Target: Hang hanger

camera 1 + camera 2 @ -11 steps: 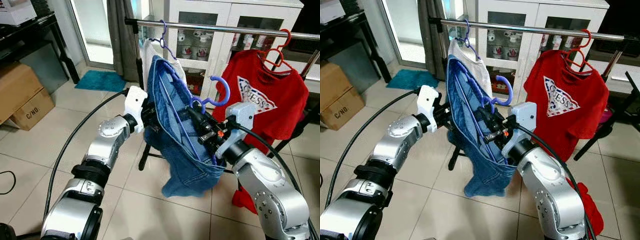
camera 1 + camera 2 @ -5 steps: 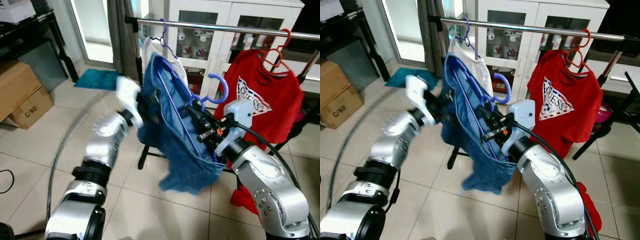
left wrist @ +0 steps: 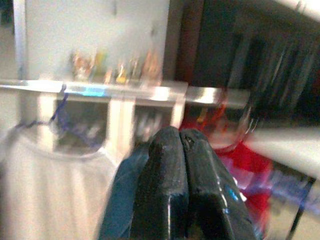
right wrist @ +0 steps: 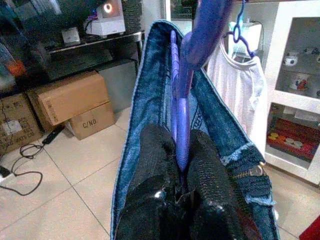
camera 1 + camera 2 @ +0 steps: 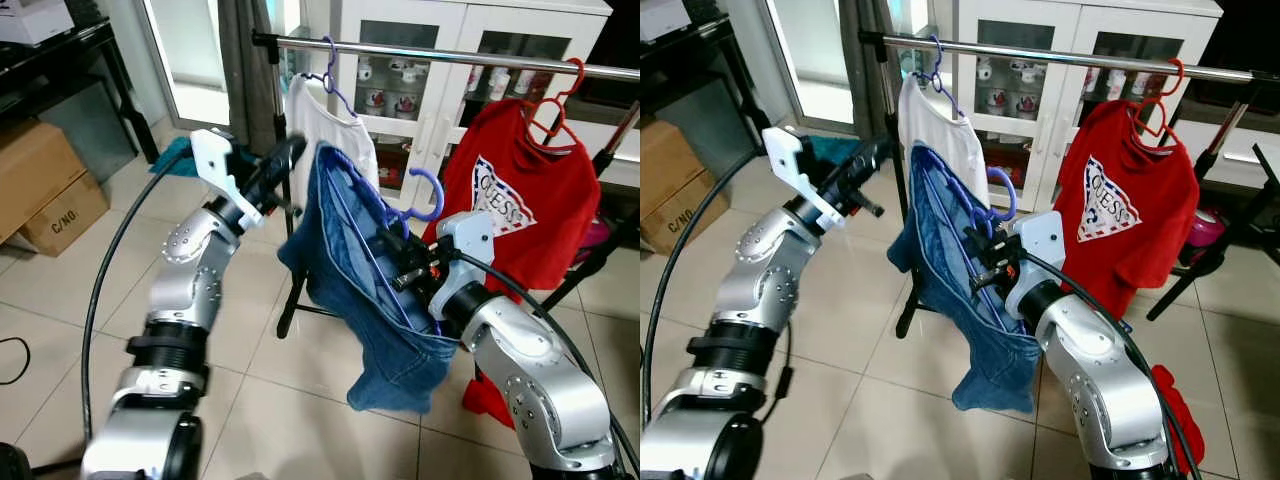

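Pale floor tiles [image 5: 60,300] run back to a white glass-door cabinet [image 5: 450,60], with a chrome clothes rail [image 5: 450,57] across in front of it. On the rail hang a white shirt [image 5: 325,120] on a purple hanger and a red printed T-shirt [image 5: 520,200] on a red hanger. Cardboard boxes [image 5: 45,190] sit at the left beside a dark shelf unit.

From the head views, the right gripper [image 5: 398,262] holds a blue hanger [image 5: 425,195] draped with denim jeans [image 5: 370,270], below the rail and between the two hanging shirts; the hook curves up but is not over the rail. The right wrist view gives what the head views hide: the hanger's blue neck [image 4: 182,125] runs straight down between the two black fingers [image 4: 155,165], which are closed tight on it, denim folded to either side.

The left gripper [image 5: 283,158] is raised just left of the top of the jeans, apart from the cloth, pointing towards the white shirt. In the blurred left wrist view its fingers [image 3: 165,185] are pressed together with nothing between them.
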Robot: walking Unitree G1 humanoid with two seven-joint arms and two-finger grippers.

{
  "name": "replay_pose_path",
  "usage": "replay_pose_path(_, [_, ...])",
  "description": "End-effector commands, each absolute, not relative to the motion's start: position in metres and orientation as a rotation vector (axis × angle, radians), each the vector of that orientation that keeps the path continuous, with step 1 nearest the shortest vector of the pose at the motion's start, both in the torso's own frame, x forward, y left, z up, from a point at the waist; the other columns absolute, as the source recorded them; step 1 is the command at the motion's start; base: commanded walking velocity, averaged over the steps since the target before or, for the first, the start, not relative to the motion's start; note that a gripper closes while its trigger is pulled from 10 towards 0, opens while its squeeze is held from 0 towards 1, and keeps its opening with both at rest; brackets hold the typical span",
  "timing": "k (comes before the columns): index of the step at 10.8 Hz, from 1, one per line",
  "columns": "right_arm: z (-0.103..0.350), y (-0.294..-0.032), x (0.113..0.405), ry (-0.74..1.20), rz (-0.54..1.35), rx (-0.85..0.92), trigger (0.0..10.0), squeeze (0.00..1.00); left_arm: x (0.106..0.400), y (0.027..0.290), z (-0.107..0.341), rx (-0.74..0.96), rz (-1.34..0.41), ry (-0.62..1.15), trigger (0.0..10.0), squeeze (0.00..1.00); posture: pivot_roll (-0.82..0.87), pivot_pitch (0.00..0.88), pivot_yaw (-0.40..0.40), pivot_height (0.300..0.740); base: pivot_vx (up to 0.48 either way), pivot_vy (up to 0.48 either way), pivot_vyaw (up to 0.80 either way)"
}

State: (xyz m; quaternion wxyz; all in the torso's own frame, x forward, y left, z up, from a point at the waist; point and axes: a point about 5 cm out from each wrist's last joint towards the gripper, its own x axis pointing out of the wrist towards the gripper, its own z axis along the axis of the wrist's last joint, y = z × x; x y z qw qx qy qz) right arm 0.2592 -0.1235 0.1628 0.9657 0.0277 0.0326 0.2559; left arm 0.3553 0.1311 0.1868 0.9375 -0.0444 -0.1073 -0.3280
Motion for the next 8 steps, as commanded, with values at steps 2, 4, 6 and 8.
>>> replay_pose_path(2, [0.173, -0.121, 0.258, 0.004, 0.550, 0.119, 0.0, 0.00, 0.357, 0.136, 0.163, 0.128, -0.553, -0.118, 10.0, 1.00, -0.16, 0.000, 0.044, 0.740, 0.000, 0.000, 0.00])
replay_pose_path(4, [0.175, -0.115, 0.260, -0.029, 0.611, 0.211, 0.0, 0.00, 0.349, 0.131, 0.178, 0.181, -0.466, -0.322, 10.0, 1.00, -0.16, 0.000, 0.042, 0.740, 0.000, 0.000, 0.00])
replay_pose_path(6, [0.175, -0.109, 0.267, -0.037, 0.655, 0.250, 0.0, 0.00, 0.341, 0.117, 0.174, 0.142, -0.498, -0.353, 10.0, 1.00, -0.16, 0.000, 0.022, 0.740, 0.000, 0.000, 0.00])
replay_pose_path(8, [0.178, -0.106, 0.268, -0.051, 0.707, 0.254, 0.0, 0.00, 0.342, 0.115, 0.170, 0.116, -0.459, -0.351, 10.0, 1.00, -0.15, 0.000, 0.004, 0.740, 0.000, 0.000, 0.00])
